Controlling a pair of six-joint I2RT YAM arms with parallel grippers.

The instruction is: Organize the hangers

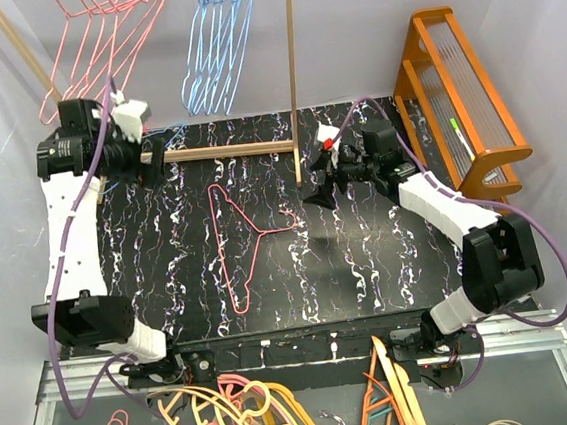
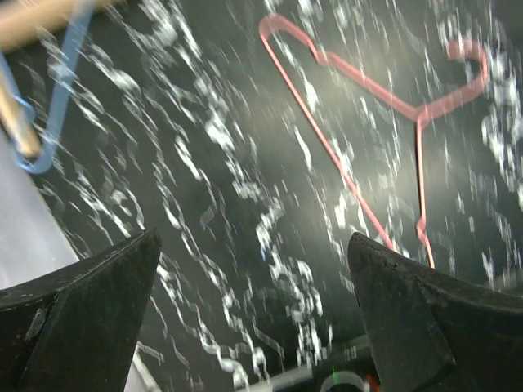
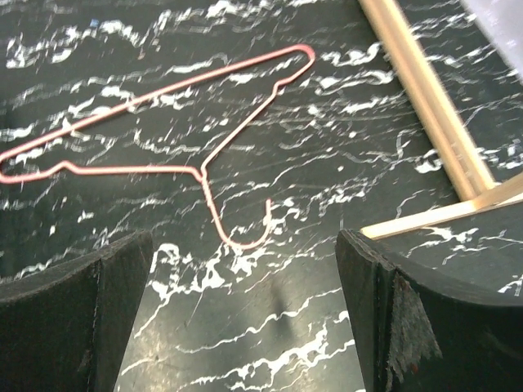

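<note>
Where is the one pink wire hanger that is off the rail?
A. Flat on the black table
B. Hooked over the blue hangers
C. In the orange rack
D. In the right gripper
A: the hanger lies flat on the table, with nothing gripping it.

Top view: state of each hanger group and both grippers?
loose pink hanger, lying flat on the table, untouched
hung pink hangers, hanging at the back, bunched
blue hangers, hanging at the back, bunched
left gripper, open, empty
right gripper, open, empty
</note>
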